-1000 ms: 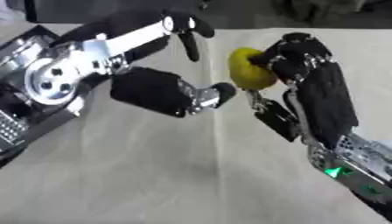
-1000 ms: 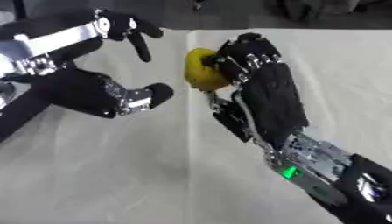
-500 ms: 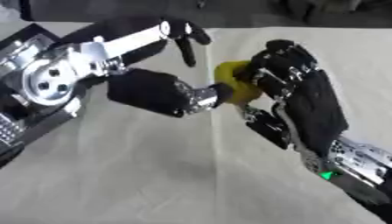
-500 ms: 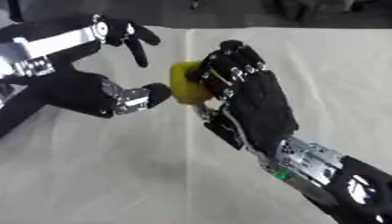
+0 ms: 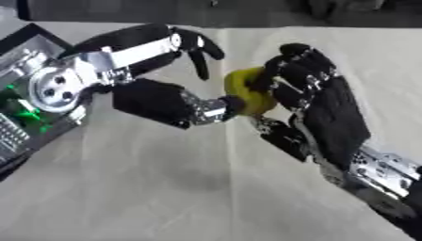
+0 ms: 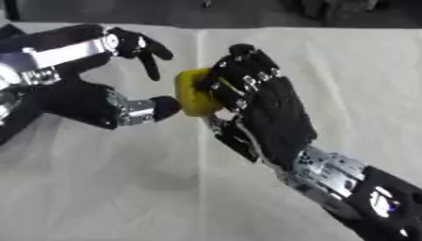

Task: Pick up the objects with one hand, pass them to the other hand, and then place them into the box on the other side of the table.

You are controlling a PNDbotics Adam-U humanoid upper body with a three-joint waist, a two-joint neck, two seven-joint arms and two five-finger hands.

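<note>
Yellow object (image 5: 247, 92), rounded and hard to identify further, sits in the curled fingers of the right hand (image 5: 317, 101) above mid-table, while the left hand (image 5: 165, 101) meets it with thumb tip touching and fingers spread above, unclosed. The handover appears underway; next the left hand should close before the right releases. A pale cloth (image 5: 165, 188) covers the table; no box is clearly visible.

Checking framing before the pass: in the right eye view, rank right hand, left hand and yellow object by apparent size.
1. right hand, largest as it looks, though it may simply lie nearer the camera.
2. left hand, somewhat smaller and partly cut off at the view's edge, so unsure against the right.
3. yellow object, clearly smallest, partly covered by fingers.
</note>
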